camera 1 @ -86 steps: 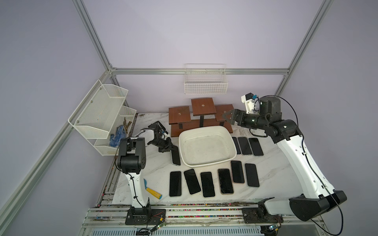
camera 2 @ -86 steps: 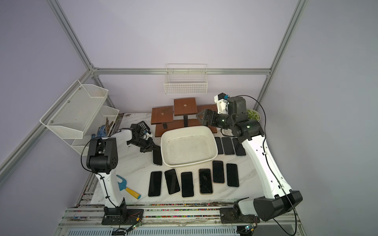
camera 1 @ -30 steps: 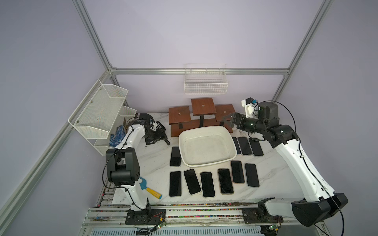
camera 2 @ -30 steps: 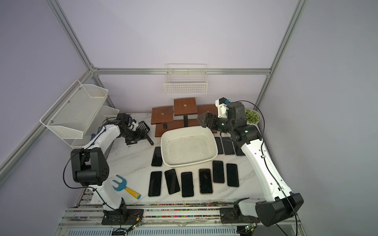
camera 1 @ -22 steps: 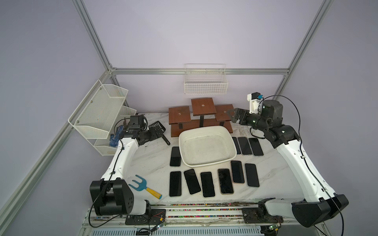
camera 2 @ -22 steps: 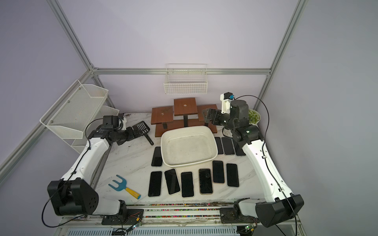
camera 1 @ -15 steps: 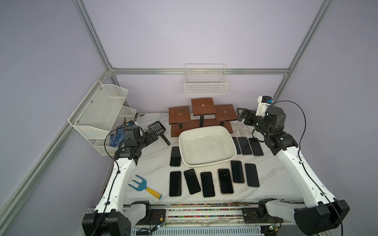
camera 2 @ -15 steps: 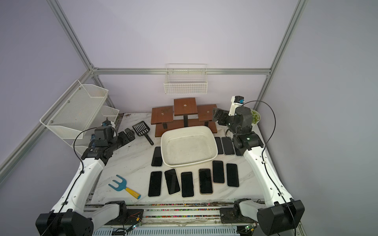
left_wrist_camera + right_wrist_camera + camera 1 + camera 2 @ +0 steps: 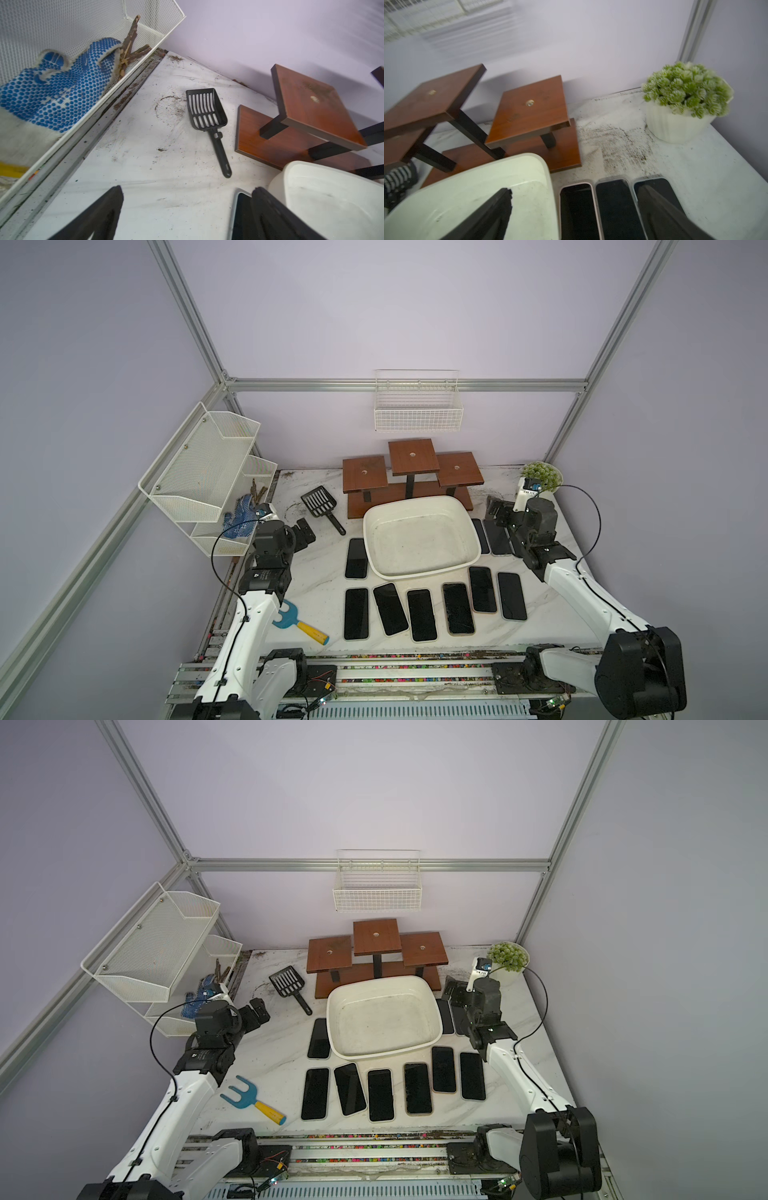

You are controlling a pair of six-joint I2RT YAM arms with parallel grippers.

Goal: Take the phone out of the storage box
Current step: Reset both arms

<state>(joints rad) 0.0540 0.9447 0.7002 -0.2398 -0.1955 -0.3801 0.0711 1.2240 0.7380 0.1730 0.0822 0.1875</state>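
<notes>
The left fingers [image 9: 104,209] stand wide apart and hold nothing, hanging over the table [image 9: 316,572] near the phone [image 9: 356,558] that lies just beside the left wall of the storage box [image 9: 419,502]. The right fingers [image 9: 494,212] are equally spread and empty: in the right wrist view, one shows over the box's corner and the other over the outermost of three phones [image 9: 616,207] lined up against the box's right side. Six more phones [image 9: 422,615] lie face up in a loose row in front of the box. The box's floor shows only dirty smears. Behind the left fingers lies a black slotted scoop [image 9: 205,108], and a brown wooden stand [image 9: 411,456] stands behind the box. A potted plant [image 9: 685,93] sits in the far right corner, and a blue hand rake [image 9: 299,622] lies near the left arm's base. The white mesh shelf [image 9: 208,460] holds a blue-dotted glove [image 9: 58,83] and some sticks [image 9: 131,45]. A wire basket [image 9: 417,410] hangs on the lilac back wall. The marble table is strewn with soil.
</notes>
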